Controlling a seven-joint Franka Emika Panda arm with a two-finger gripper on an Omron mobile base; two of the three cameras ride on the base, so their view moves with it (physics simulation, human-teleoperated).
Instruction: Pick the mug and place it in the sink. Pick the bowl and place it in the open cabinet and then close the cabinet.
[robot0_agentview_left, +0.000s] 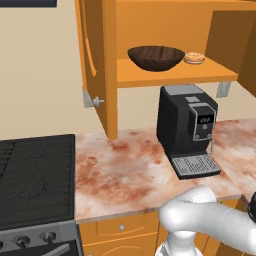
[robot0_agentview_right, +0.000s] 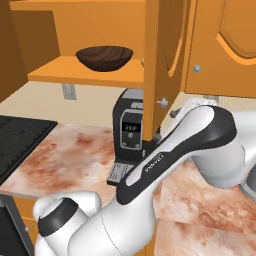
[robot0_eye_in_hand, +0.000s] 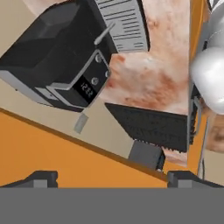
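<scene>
Bowl (robot0_agentview_left: 156, 57) rests on cabinet (robot0_agentview_left: 172, 75) shelf (doors open); gripper (robot0_eye_in_hand: 112, 177) spread wide, empty; closing remains.

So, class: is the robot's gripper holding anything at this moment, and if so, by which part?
Nothing is held. In the hand view the gripper is open, its fingertips wide apart with nothing between them. The bowl already rests on the cabinet shelf.
</scene>
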